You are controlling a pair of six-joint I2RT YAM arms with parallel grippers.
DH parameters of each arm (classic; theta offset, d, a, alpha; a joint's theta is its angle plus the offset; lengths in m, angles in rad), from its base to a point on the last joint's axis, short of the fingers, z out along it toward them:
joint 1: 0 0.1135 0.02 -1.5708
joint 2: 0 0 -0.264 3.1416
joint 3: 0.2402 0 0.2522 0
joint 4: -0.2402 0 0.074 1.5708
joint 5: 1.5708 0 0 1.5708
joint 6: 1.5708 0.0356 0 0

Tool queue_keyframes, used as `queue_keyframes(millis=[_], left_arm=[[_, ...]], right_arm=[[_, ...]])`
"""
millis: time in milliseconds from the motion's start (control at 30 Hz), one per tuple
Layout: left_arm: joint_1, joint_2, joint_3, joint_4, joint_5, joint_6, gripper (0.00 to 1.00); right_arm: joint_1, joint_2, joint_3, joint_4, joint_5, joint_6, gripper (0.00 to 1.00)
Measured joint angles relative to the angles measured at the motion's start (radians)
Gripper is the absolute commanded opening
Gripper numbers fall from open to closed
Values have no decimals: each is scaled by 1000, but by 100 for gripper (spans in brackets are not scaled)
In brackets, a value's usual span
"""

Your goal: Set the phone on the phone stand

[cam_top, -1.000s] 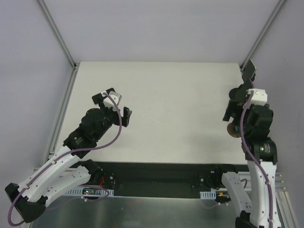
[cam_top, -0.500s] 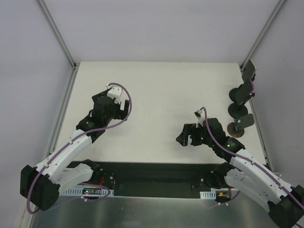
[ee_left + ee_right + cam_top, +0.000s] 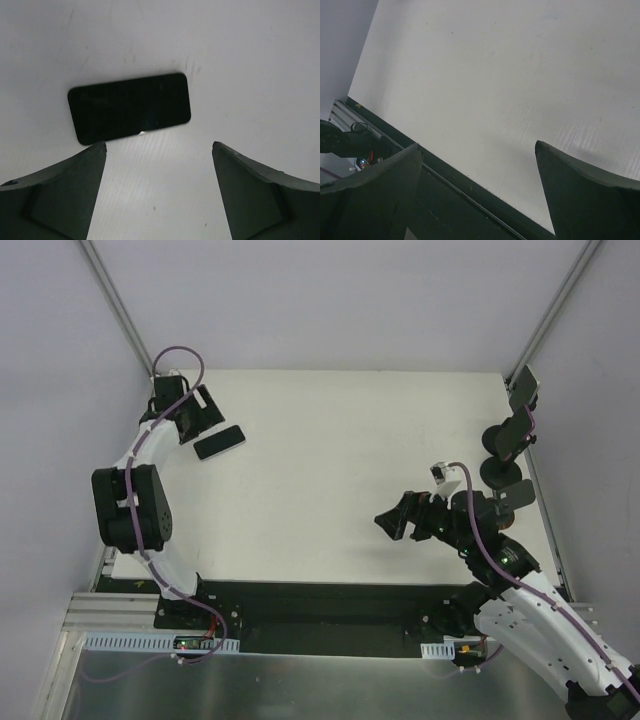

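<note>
The black phone [image 3: 219, 442] lies flat on the white table [image 3: 340, 440] at the far left; in the left wrist view it [image 3: 129, 107] lies face up just ahead of my fingertips. My left gripper [image 3: 192, 413] is open and empty, just left of and beyond the phone, not touching it; in its own view [image 3: 159, 146] the jaws stand wide apart. The black phone stand [image 3: 503, 438] stands at the right edge with its clamp head [image 3: 523, 390] on top. My right gripper [image 3: 396, 521] is open and empty, left of the stand; its wrist view [image 3: 477, 146] shows bare table.
Metal frame posts [image 3: 120, 310] rise at the back corners. The table's near edge with a dark gap [image 3: 470, 200] lies below my right gripper. The stand's base is in plain view beyond my right arm [image 3: 480, 530].
My left arm has swung out to the far left corner, and the phone now shows beside its gripper. My right gripper has moved well to the left and stays open.
</note>
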Motion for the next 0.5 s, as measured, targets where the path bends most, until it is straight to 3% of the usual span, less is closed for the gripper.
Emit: queue_keyframes(millis=[267,500], left_arm=[[144,369,338,5,166,-147,83],[181,538,447,-8,251,-233,82]], right_arm=[[-19,3,29,-106,0,-41,96],[-21,-5,86,-171,8,-93,96]])
